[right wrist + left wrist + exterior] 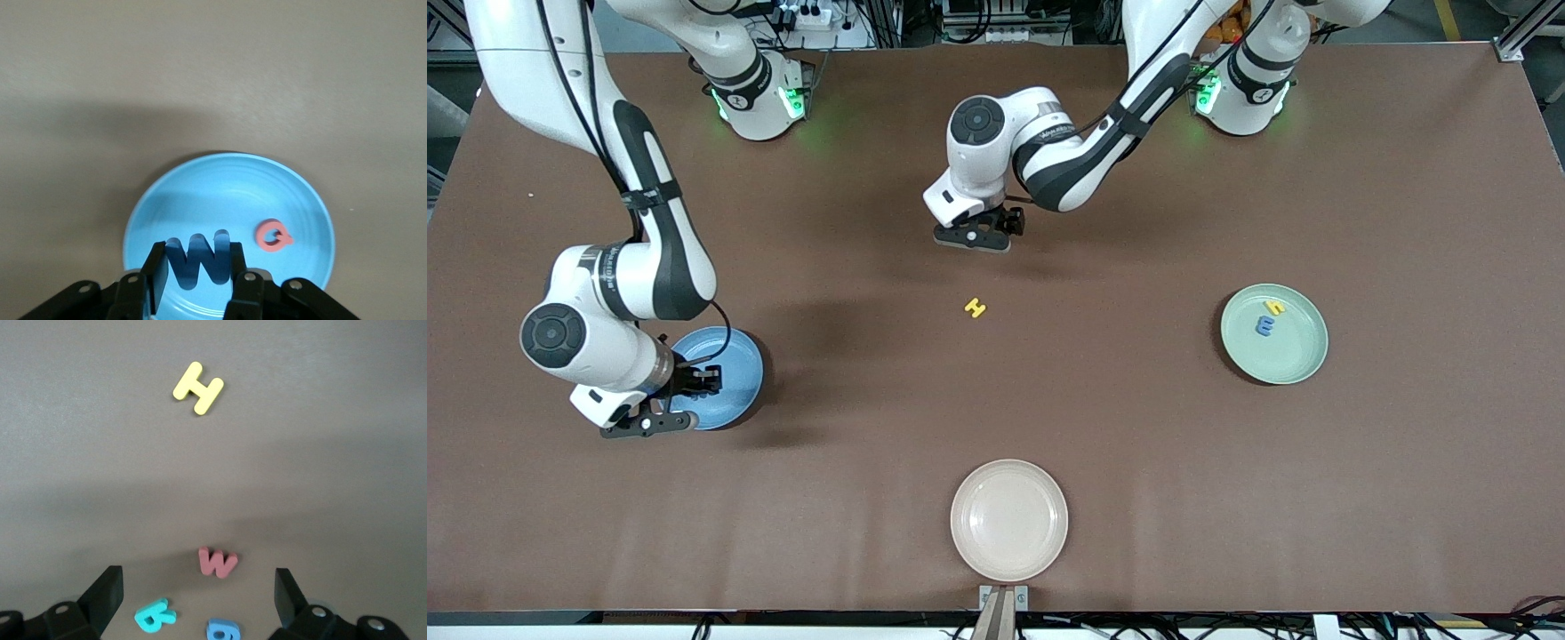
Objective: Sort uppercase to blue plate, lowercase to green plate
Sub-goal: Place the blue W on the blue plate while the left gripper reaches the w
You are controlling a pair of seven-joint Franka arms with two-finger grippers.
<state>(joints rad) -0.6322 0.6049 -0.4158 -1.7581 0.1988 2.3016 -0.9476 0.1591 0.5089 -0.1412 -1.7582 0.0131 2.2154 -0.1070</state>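
You're looking at a robotics lab bench here: two white Franka arms bolted along one edge of a wide brown table (1049,427), green status lights glowing at their bases. Past that same table edge you can see aluminium framing, cable bundles and a power strip (805,15). A camera mount (1003,597) clamps the table's camera-side edge, just beside the cream plate (1008,520)

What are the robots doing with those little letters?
They are sorting foam letters onto plates. The right hand holds the blue W over the blue plate, where the pink Q already lies. The left hand hangs open above the red w, teal R and blue g. The yellow H waits on the table. The green plate has a yellow h and blue m.
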